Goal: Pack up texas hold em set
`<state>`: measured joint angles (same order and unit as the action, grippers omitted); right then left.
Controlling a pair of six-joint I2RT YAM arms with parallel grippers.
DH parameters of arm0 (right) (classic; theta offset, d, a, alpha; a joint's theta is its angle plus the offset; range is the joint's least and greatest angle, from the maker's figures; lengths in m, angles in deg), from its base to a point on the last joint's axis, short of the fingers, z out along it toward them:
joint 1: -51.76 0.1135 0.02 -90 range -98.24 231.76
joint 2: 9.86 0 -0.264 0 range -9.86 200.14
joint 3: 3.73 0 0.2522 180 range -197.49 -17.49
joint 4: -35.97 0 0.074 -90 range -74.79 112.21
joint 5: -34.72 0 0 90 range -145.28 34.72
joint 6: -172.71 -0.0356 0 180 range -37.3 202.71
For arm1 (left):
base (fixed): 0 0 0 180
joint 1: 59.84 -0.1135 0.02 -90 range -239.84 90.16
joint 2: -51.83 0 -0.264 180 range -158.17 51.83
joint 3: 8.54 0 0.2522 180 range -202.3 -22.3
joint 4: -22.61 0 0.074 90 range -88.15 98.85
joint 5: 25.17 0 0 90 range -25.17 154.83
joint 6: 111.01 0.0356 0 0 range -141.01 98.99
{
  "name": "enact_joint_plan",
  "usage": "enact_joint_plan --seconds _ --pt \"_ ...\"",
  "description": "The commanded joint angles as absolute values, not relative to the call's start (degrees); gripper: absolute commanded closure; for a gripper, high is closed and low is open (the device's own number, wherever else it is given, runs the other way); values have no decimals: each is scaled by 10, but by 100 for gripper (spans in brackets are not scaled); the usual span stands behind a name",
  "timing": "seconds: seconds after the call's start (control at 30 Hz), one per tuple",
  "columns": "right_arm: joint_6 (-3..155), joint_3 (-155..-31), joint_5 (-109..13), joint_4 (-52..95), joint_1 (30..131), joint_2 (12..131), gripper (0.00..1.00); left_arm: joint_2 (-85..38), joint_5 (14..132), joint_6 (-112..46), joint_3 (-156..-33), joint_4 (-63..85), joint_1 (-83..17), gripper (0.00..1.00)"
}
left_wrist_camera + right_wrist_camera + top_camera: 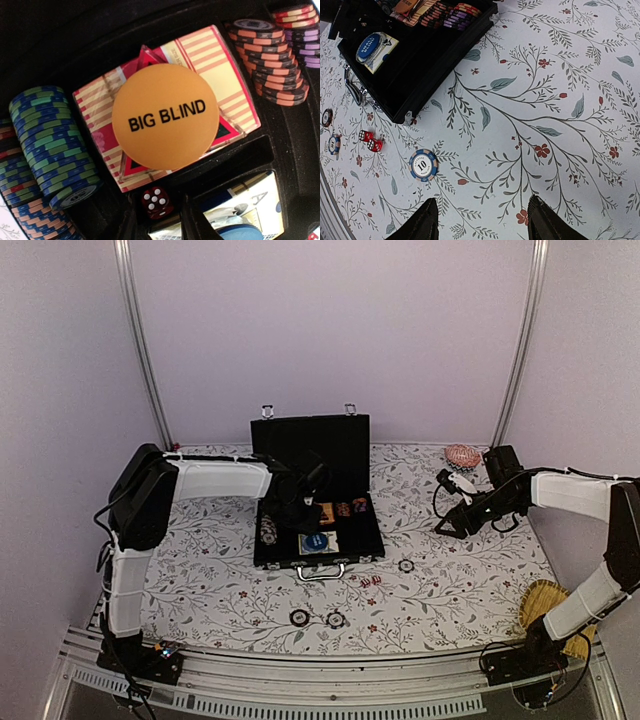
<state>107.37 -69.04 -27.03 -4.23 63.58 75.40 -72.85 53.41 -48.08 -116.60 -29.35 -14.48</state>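
Observation:
The black briefcase (318, 530) lies open mid-table, lid upright. My left gripper (300, 502) is down inside it. In the left wrist view an orange "BIG BLIND" disc (165, 116) rests on a black-red triangle (226, 131) over a striped card deck (100, 107). A red die (156, 202) lies in a slot between the left gripper's (160, 217) open fingers, with a gap on its right side. Chip stacks (47, 135) fill the slots alongside. My right gripper (455, 515) hovers open over bare cloth; a blue "10" chip (423, 165) and two red dice (370, 140) lie ahead of it.
Two more chips (299, 617) (336, 619) lie near the front edge. A blue disc (371, 47) sits on cards in the case. A pink shell (462, 454) is at the back right, a yellow straw item (545, 605) at the front right.

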Motion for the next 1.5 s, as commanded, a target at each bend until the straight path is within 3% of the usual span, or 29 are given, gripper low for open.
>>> enact_joint_plan --seconds 0.0,0.13,0.4,0.9,1.47 --pt "1078 -699 -259 -48 635 761 38 -693 520 -484 -1145 -287 -152 66" --pt "1078 -700 -258 -49 635 761 38 -682 518 -486 -1140 -278 -153 66" --pt "1078 -699 -258 -50 635 760 38 -705 549 -482 -1143 -277 -157 78" --pt "1080 -700 -257 -51 635 765 38 -743 622 -470 -1160 -254 -150 77" --pt "1080 -701 -256 -52 634 766 38 -704 496 -501 -1123 -286 -173 83"
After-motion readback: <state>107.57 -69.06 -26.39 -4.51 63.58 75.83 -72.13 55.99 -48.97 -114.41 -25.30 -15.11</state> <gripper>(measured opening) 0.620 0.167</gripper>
